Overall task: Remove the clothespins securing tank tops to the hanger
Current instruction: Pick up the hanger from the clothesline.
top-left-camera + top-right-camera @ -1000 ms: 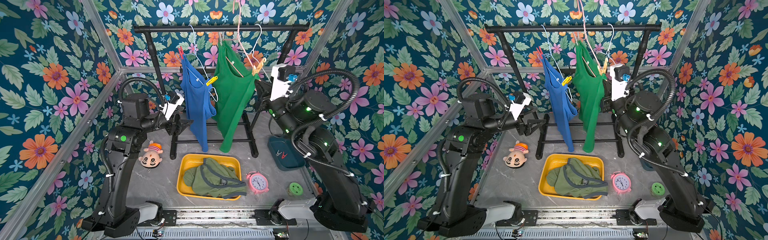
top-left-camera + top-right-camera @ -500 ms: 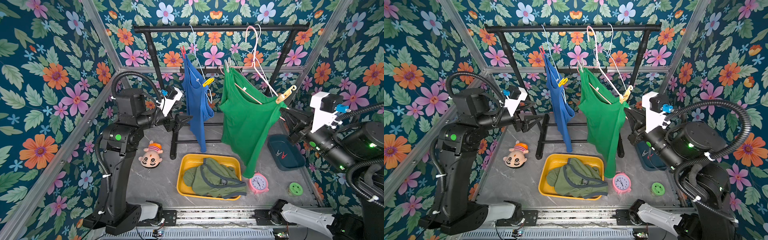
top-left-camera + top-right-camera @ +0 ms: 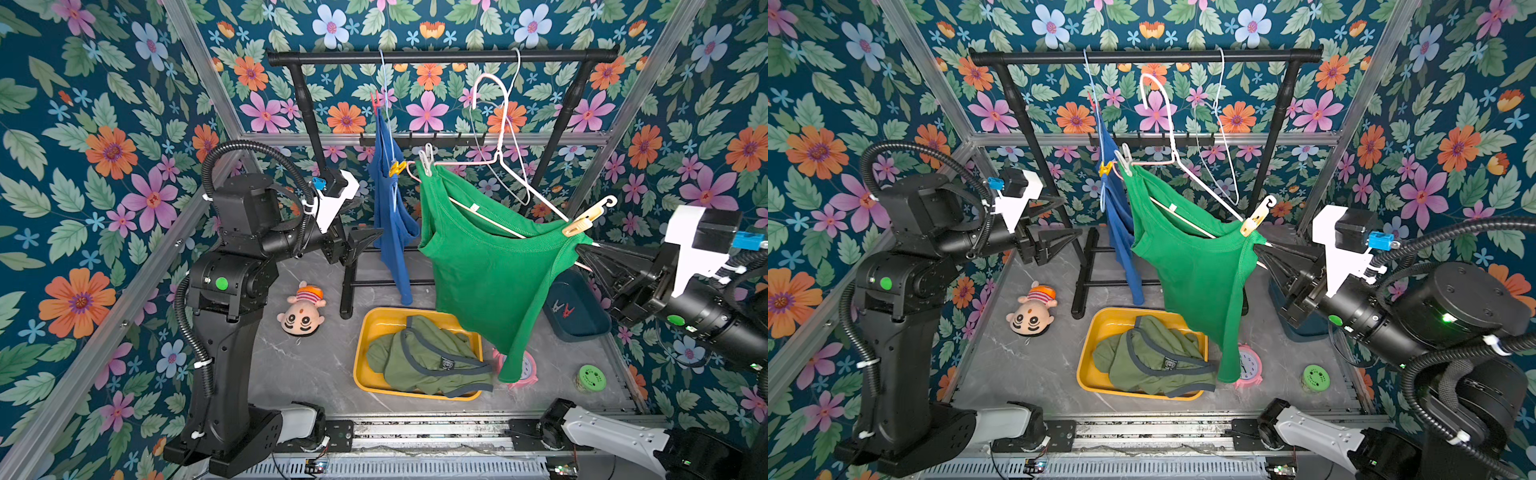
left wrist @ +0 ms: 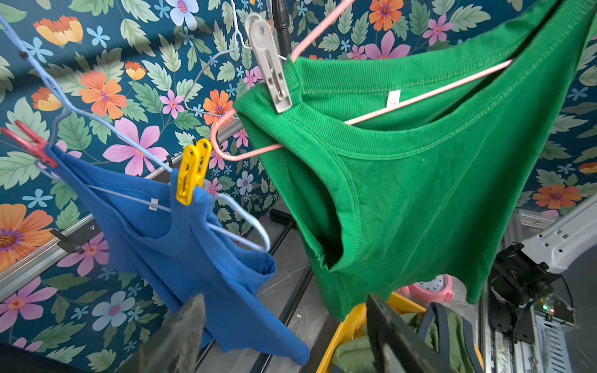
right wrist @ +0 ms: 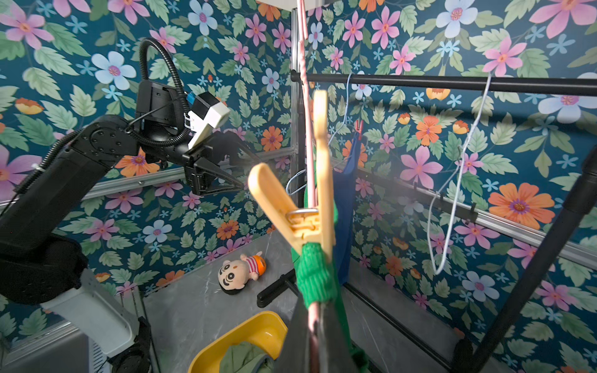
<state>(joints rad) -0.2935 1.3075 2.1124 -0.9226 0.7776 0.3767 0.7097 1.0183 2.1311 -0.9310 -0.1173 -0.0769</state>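
Since the right gripper, clamped on the pink wire hanger, pulled it right off the black rail, the bright green tank top's beige clothespin seems reachable just above; the left gripper stands open.

This is a robot-lab test cell, dressed as a set. Floral wall panels close it in on three sides, held in a bare aluminium frame. The left arm near 8 o'clock and the right arm near 4 o'clock rise from a metal rail. The rail runs along the 6 o'clock edge of a grey marbled desk. Each arm carries a corrugated cable hose and a white camera mount. Props are laid out: a garment rack at 12 o'clock with a blue tank top, a doll, a yellow tray and a pink alarm clock.
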